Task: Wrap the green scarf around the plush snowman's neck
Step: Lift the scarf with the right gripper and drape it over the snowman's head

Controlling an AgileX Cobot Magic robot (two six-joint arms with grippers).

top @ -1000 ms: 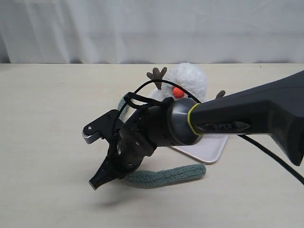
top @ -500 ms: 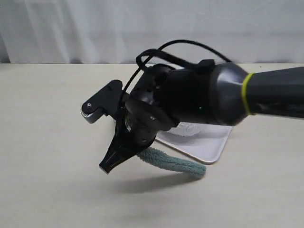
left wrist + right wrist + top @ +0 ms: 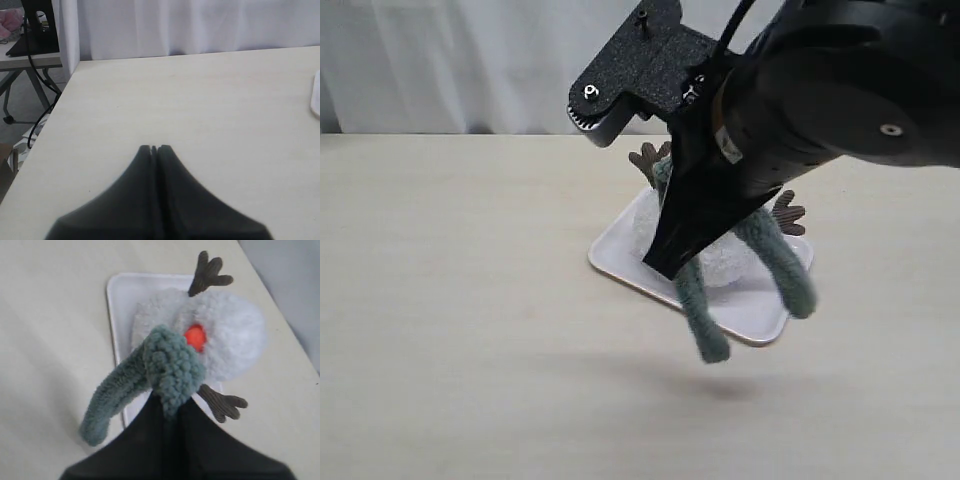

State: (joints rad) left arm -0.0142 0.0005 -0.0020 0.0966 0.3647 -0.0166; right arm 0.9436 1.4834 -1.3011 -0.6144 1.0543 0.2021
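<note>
Right wrist view shows the green scarf [image 3: 172,365] pinched at a fold between the closed fingers of the right gripper [image 3: 171,407]. It hangs in the air just above the plush snowman [image 3: 235,335], both ends dangling. The snowman sits on a white tray [image 3: 117,295] on the pale table [image 3: 45,340]. The left gripper [image 3: 154,148], fingers pressed together, hovers over the table well apart from the tray.

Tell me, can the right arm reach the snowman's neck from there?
Probably yes. The right end effector, shut on the scarf, hangs over the snowman on its tray, with nothing between them. The neck itself is hidden behind the bunched scarf, so the exact spot is a guess.
</note>
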